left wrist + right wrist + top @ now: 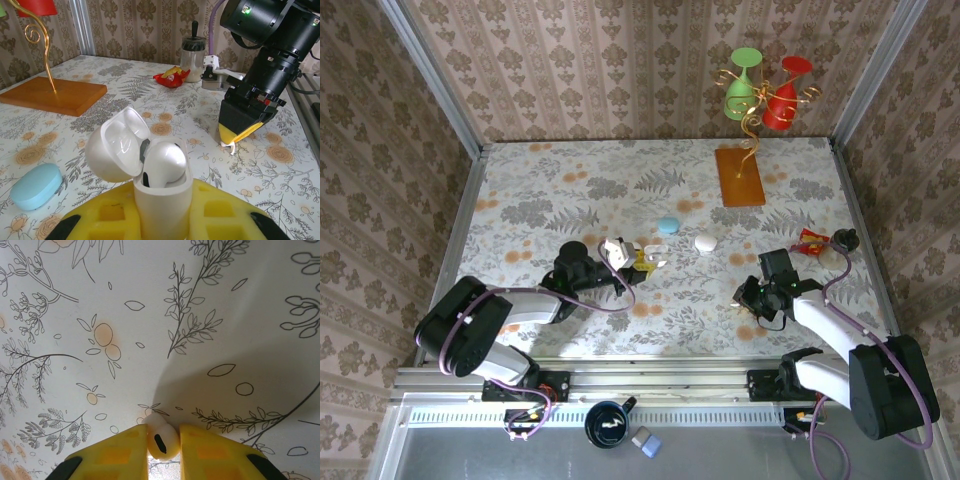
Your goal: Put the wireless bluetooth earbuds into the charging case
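Observation:
My left gripper (646, 260) is shut on a white charging case (162, 200) and holds it upright. The case's lid (114, 147) is swung open to the left. One white earbud (165, 161) sits inside the case. My right gripper (163, 445) is shut on a second white earbud (160, 436), low over the flowered tablecloth. In the left wrist view the right gripper (239, 134) hangs at the right, and the earbud's stem (231, 147) pokes out below its yellow fingers. From above, the right gripper (743, 297) is well to the right of the case (656, 254).
A light blue case (668, 226) and a white round case (705, 242) lie between the grippers, farther back. An orange board (739, 177) with a gold stand carries green and red glasses. A red wrapper (812, 240) and a small jar (845, 238) sit at the right.

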Controlling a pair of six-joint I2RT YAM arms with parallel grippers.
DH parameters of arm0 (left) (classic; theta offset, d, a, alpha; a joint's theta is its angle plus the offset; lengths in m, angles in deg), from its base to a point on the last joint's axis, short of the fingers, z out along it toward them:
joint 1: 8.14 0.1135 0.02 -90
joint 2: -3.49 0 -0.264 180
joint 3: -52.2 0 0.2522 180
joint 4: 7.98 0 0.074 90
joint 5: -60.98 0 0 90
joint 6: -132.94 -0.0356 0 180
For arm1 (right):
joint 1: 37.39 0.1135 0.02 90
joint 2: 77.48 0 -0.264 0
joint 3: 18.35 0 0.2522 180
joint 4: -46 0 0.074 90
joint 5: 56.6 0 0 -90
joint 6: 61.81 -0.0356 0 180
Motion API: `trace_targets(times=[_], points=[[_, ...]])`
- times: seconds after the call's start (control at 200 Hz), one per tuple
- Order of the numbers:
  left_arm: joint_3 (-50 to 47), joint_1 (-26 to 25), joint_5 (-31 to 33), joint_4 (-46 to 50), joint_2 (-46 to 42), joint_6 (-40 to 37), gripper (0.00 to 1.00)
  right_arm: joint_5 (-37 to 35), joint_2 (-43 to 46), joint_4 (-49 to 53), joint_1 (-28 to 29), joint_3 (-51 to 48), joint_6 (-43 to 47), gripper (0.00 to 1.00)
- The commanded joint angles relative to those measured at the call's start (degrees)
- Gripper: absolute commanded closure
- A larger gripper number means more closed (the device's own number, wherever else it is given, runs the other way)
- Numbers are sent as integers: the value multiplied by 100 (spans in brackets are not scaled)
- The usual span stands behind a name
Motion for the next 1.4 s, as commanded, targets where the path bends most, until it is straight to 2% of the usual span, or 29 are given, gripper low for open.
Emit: trace_targets(times=[0.0, 0.135, 0.355, 0.525, 0.695, 1.1, 1.24, 1.395], points=[[36, 28, -120, -279, 19, 14, 100, -26, 121, 123, -29, 1, 92, 80], [42, 36, -214, -273, 6, 78, 100, -29, 463, 93, 32, 82, 416, 80], [131, 144, -942, -147, 19, 206, 100, -321, 1302, 57, 370, 538, 1267, 83], [244, 264, -1473, 235, -55, 339, 100, -484, 1540, -14, 679, 1069, 2249, 83], [445, 273, -1722, 779, -127, 366, 100, -287, 1724, -378, 1194, 1473, 3287, 83], [580, 273, -2044, 828, -153, 600, 100, 221, 1116, -836, 2445, 2367, 4639, 80], [518, 290, -2093, 478, -161, 838, 100, 241, 730, -764, 2806, 2599, 4904, 79], [461, 326, -2111, 113, -162, 1110, 100, 198, 470, -811, 2959, 2596, 5036, 79]])
